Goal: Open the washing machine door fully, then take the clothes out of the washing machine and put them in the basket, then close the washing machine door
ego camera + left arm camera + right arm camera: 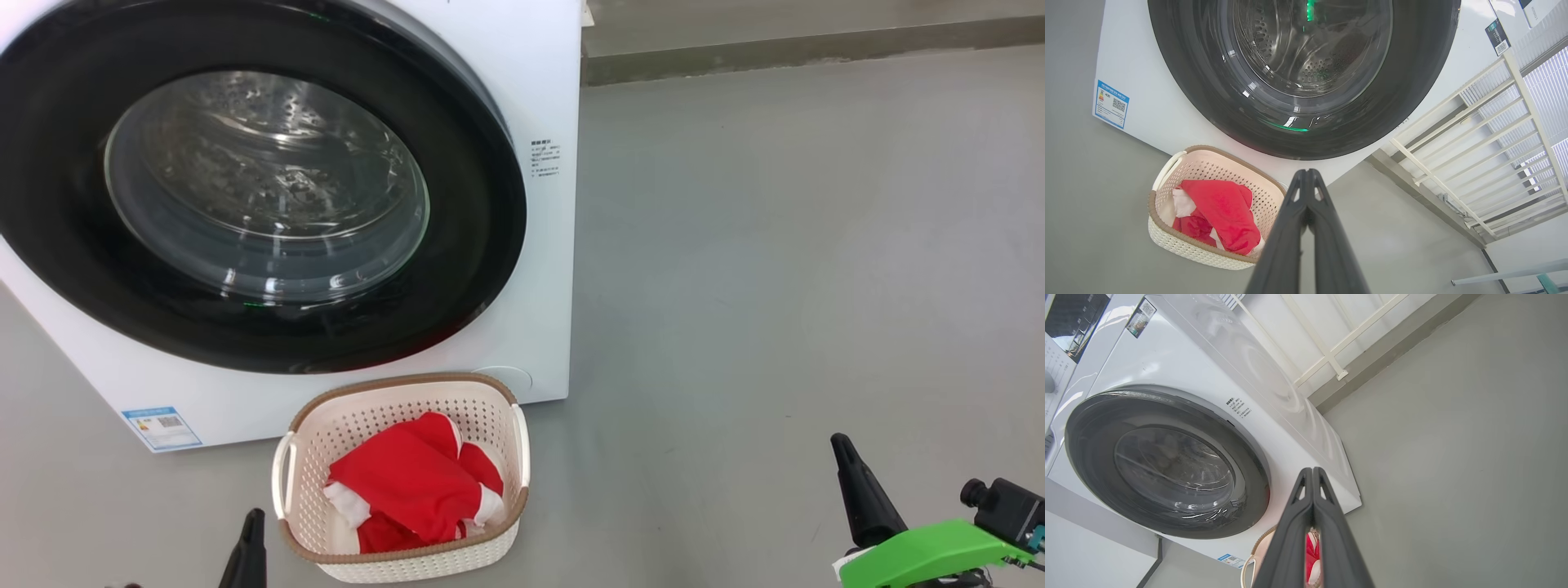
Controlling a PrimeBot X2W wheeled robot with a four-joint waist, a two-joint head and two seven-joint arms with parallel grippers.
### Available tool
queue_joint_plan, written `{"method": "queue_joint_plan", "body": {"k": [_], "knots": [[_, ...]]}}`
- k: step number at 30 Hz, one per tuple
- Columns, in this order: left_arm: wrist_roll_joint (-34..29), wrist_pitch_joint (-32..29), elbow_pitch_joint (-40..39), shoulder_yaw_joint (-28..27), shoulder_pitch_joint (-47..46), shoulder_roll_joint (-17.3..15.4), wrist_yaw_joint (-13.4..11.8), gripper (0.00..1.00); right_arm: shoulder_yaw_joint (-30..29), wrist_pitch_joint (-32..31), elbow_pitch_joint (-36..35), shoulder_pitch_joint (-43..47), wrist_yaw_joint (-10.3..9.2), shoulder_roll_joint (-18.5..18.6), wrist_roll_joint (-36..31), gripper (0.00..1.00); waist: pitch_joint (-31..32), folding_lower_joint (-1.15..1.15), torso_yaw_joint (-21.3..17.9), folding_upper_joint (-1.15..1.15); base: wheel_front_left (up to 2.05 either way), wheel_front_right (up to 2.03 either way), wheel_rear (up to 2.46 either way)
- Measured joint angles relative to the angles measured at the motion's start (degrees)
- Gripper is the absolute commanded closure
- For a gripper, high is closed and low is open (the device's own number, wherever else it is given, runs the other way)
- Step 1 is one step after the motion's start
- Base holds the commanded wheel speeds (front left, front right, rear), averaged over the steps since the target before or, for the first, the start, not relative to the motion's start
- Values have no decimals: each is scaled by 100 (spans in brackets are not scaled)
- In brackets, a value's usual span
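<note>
The washing machine (539,106) stands at the upper left, its round black-rimmed door (482,237) lying flat against the front with the steel drum visible through the glass. On the floor just in front sits the cream basket (408,392), holding the red clothes (404,482) with white trim. My left gripper (255,516) is shut and empty at the bottom edge, just left of the basket. My right gripper (841,445) is shut and empty at the lower right, well clear of the basket. The left wrist view shows the basket (1167,241), the clothes (1220,208) and the door (1208,114).
Grey floor (775,286) stretches to the right of the machine. A wall base runs along the back (775,57). A white railing (1494,155) stands beside the machine. A blue label (162,426) marks the machine's lower left corner.
</note>
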State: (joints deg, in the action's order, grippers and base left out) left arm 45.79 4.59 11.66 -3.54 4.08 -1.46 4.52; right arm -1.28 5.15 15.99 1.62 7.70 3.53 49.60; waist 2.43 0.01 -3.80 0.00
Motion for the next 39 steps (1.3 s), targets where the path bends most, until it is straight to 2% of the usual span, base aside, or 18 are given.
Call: {"method": "queue_joint_plan", "body": {"k": [39], "knots": [[2639, -611, 194, -49, -463, -19, 114, 100, -350, -642, -9, -245, -15, -49, 2390, 100, -150, 0, 219, 0, 0, 0, 0]]}}
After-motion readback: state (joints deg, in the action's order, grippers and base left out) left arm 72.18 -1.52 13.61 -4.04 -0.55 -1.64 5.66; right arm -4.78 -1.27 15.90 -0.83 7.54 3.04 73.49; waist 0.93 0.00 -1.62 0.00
